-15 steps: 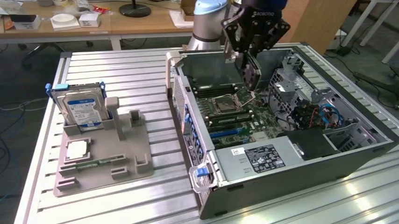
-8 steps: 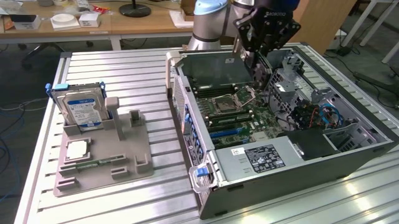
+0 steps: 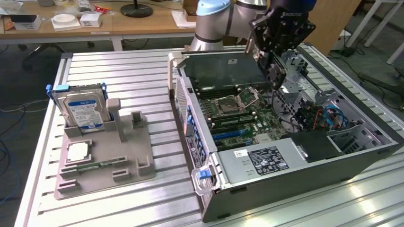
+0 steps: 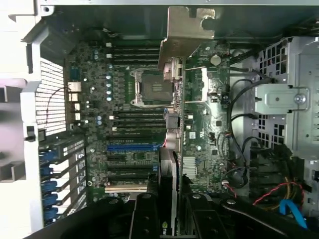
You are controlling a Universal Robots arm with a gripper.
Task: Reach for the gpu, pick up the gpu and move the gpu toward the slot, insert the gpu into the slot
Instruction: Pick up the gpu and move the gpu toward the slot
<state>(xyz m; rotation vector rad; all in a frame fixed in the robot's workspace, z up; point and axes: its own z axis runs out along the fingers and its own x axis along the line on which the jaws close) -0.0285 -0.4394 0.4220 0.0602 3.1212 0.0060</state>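
1. The gpu (image 4: 171, 122) shows edge-on, pinched between the two fingers of the end effector (image 4: 169, 206). Its metal bracket is at the far end, and it hangs above the green motherboard (image 4: 199, 129) inside the open computer case (image 3: 296, 177).
2. The slot (image 4: 130, 147), the blue strip on the board, lies bare and apart from the card. The card's edge appears to run across the slot's length, not along it, and nothing is seated yet.
3. To carry well, I judge the pinch must hold firm. The card needs squaring until its edge parallels the slot, with the bracket kept clear of the processor socket (image 4: 149, 87).
4. Outside the case, a hard drive (image 3: 81, 109) stands on the tabletop (image 3: 126, 198), well apart
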